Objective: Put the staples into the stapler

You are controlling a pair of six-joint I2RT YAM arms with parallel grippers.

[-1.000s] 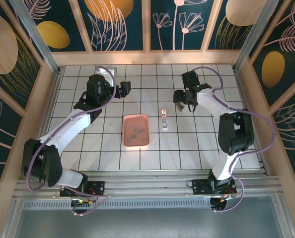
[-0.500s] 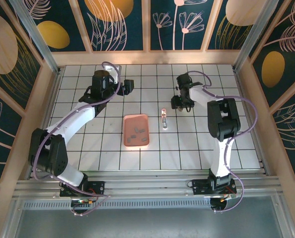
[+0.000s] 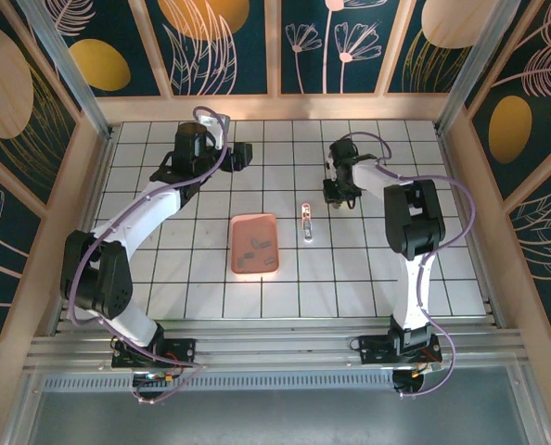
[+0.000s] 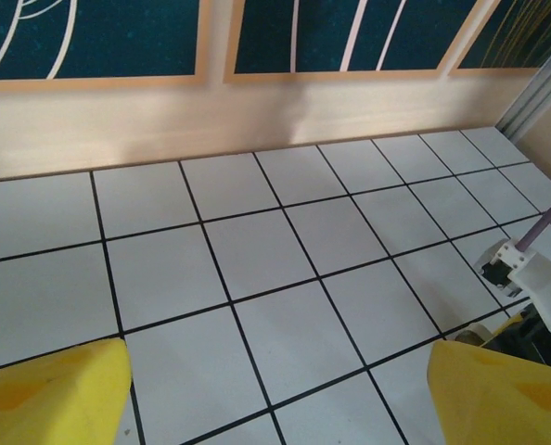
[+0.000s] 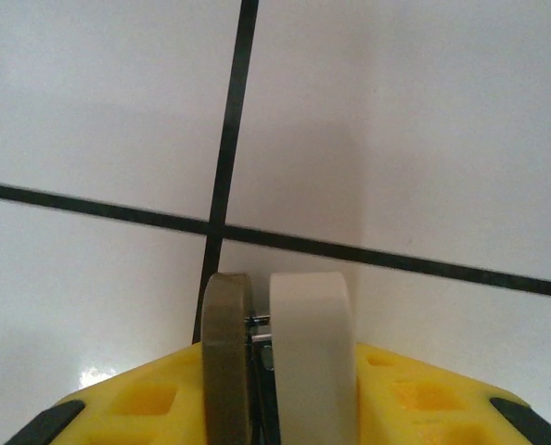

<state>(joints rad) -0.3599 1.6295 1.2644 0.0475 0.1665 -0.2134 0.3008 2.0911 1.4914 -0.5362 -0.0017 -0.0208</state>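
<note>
Over white gridded tabletop (image 3: 350, 278), patterned walls (image 3: 220, 46): left tool (image 4: 275, 394) wide, right tool (image 3: 339, 190) pinching grey-cream block (image 5: 308, 352).

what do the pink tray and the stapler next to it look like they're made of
Tray: probably plastic, matte salmon pink, judging by its even colour and moulded raised rim. Stapler: seemingly a pale plastic shell with a silvery metal strip inside; too small to be sure.
</note>
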